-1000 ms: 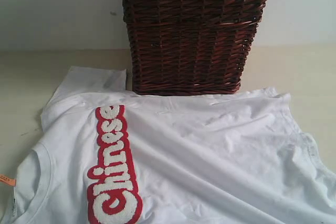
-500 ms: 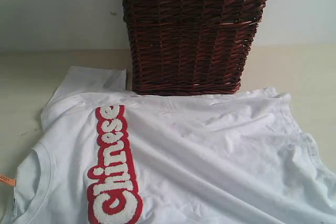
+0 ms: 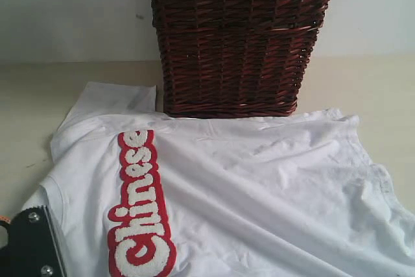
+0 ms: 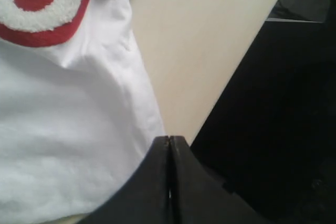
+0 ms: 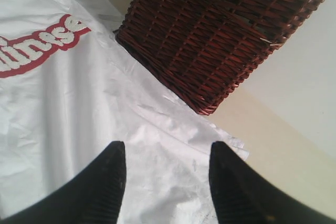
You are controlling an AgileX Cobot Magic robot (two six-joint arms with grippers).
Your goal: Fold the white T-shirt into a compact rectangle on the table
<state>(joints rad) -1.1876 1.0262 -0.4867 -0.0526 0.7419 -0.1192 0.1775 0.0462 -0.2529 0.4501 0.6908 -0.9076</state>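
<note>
Lying spread and creased on the cream table (image 3: 39,89), the white T-shirt (image 3: 259,186) covers the near part of the surface, with its red-edged lettering (image 3: 139,205) running along its left side. Its far edge reaches the foot of a dark wicker basket (image 3: 237,43) standing upright behind it. Left gripper (image 4: 169,145): jaws pressed together at the shirt's edge; whether cloth is pinched between them cannot be told. Right gripper (image 5: 167,182): fingers apart above the shirt near the basket, holding nothing.
</note>
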